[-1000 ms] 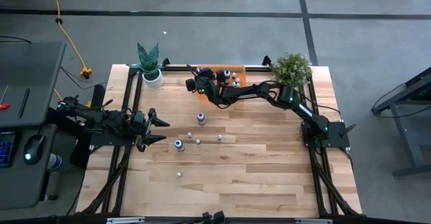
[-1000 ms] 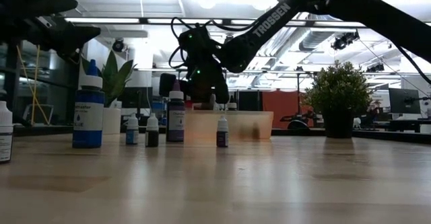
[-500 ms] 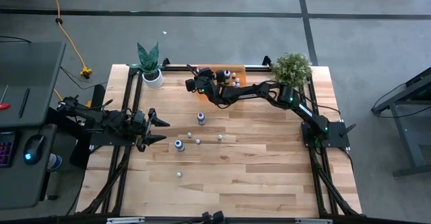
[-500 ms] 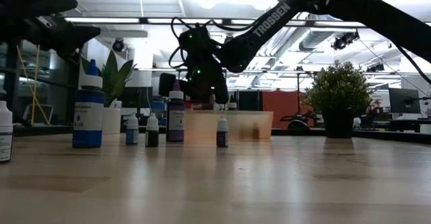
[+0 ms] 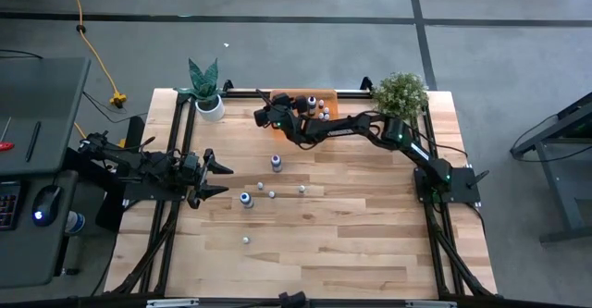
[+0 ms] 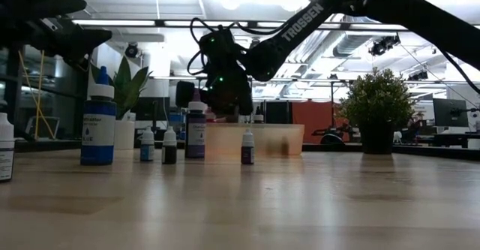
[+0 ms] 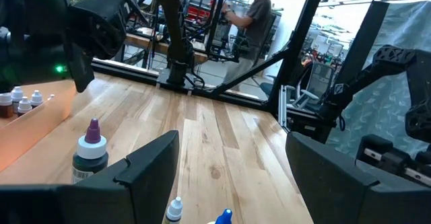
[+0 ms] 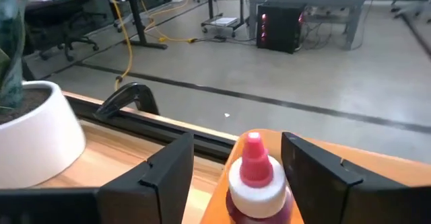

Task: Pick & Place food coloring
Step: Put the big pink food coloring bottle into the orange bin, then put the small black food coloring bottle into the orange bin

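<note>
Several food coloring bottles stand upright on the wood mid-table: a dark one with a purple tip (image 5: 276, 162), a blue one (image 5: 246, 199) and small droppers (image 5: 272, 194). More stand in the orange tray (image 5: 319, 93) at the far edge. My right gripper (image 5: 268, 112) reaches to the tray's left end and is open. In its wrist view a red bottle with a white cap and pink tip (image 8: 254, 173) stands between its fingers (image 8: 237, 177). My left gripper (image 5: 217, 178) waits open near the table's left edge, left of the blue bottle. My right gripper's fingers stand on either side of the red bottle's white cap (image 8: 256, 183). Orange tray shows between one finger (image 8: 168, 180) and the bottle. Whether the other finger (image 8: 316, 177) touches the bottle I cannot tell.
A spiky plant in a white pot (image 5: 207, 93) stands just left of the tray, and a bushy plant (image 5: 400, 93) sits at the far right corner. The near half of the table is mostly bare wood (image 5: 351, 252). A person (image 7: 256, 9) stands beyond the table.
</note>
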You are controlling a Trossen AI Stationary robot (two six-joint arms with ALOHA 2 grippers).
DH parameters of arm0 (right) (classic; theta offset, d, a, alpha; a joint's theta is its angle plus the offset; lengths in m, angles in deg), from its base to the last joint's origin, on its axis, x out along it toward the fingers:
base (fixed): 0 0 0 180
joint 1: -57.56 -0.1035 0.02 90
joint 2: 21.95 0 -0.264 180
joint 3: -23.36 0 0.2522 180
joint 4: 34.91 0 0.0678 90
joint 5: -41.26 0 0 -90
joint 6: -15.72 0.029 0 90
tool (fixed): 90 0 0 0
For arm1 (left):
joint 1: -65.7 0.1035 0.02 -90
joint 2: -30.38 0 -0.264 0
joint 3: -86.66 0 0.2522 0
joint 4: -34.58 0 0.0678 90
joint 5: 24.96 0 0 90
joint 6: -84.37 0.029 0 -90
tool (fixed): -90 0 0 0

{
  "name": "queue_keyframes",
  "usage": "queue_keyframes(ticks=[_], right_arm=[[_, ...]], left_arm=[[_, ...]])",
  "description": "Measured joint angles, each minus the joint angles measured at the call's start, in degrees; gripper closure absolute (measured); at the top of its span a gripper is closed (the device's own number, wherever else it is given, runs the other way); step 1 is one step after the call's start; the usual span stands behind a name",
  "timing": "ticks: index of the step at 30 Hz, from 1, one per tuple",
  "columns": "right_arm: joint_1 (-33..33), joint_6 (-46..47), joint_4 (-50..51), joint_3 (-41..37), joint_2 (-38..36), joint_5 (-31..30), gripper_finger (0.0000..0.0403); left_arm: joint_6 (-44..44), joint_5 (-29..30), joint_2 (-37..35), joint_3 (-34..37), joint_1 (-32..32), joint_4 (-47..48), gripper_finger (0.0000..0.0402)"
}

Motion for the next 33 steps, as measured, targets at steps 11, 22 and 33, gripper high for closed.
queue_keyframes(ticks=[11,22,33], right_arm=[[-0.16,-7.30,2.16,0.02,-3.54,-6.15,0.0191],[-2.28,-20.55,11.33,0.10,-15.17,-5.92,0.0190],[-5.65,-26.07,50.15,16.14,-25.79,5.98,0.0194]], left_arm=[[0.00,0.00,0.00,0.00,-0.01,0.00,0.0130],[0.00,0.00,0.00,0.00,0.01,0.00,0.0130],[0.00,0.00,0.02,0.00,-0.01,0.00,0.0130]])
